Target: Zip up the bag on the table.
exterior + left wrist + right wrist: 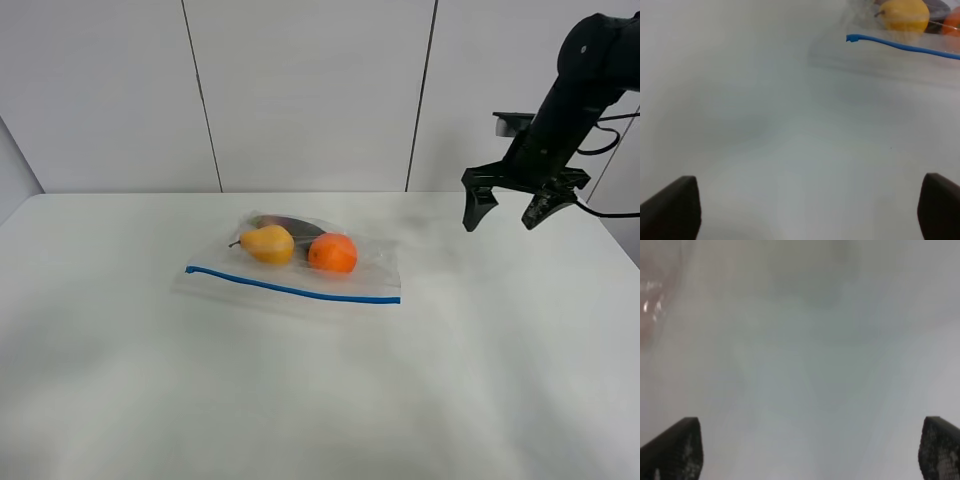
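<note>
Left wrist view crops the bag [920, 47] (both grippers gape, holding nothing).

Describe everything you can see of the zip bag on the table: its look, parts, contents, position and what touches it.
The bag is a clear, crinkly plastic pouch lying flat near the middle of the white table. A thin blue zipper strip runs along its near long edge. Through the plastic show a yellow pear, an orange and a dark item behind them. Only the table touches it; the right tool hangs open, away to its right.
</note>
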Controlling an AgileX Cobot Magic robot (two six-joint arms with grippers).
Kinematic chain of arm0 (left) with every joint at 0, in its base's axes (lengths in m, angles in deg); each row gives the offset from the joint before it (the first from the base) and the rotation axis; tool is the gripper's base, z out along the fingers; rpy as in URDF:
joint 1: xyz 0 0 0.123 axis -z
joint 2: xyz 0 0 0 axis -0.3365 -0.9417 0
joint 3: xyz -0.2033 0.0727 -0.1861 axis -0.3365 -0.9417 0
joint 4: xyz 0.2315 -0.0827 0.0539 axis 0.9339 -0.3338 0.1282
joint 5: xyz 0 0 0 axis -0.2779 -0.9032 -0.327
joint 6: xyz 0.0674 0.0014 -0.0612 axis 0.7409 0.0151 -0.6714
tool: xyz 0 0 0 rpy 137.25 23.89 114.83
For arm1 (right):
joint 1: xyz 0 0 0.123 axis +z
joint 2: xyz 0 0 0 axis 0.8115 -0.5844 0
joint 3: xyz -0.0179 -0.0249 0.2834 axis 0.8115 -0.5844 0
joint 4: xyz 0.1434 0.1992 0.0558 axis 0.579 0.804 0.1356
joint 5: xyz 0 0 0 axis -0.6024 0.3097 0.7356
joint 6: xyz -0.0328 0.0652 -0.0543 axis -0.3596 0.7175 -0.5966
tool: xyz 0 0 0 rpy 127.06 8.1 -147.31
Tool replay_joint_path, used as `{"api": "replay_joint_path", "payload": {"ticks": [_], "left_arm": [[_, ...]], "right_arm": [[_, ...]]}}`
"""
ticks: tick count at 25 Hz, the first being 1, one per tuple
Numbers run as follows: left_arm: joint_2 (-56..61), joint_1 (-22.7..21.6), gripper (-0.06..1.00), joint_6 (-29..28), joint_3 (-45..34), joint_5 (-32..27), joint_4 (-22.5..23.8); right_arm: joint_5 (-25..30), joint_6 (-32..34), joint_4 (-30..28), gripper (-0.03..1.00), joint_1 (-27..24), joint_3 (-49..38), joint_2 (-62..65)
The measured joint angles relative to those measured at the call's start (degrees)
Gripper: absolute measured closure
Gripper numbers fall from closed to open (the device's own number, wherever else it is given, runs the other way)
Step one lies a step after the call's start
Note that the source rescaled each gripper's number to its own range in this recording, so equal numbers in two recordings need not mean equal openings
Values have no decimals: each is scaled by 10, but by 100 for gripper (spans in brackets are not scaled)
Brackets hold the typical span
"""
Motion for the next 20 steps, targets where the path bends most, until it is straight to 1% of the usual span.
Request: {"api": "replay_joint_path", "payload": {"ticks": [4, 14, 16, 18, 20], "left_arm": [[0, 0, -5, 0, 0, 0, 0], [0, 0, -5, 0, 0, 0, 0], [0, 0, -5, 0, 0, 0, 0], [0, 0, -5, 0, 0, 0, 0], [0, 0, -5, 0, 0, 0, 0]], "right_arm": [[0, 0, -16, -3, 0, -106, 106], [-3, 0, -18, -3, 0, -449, 447], [-24, 0, -18, -3, 0, -508, 526], [-64, 0, -18, -3, 0, -560, 603], [-88, 0, -18, -3, 0, -607, 687]]}}
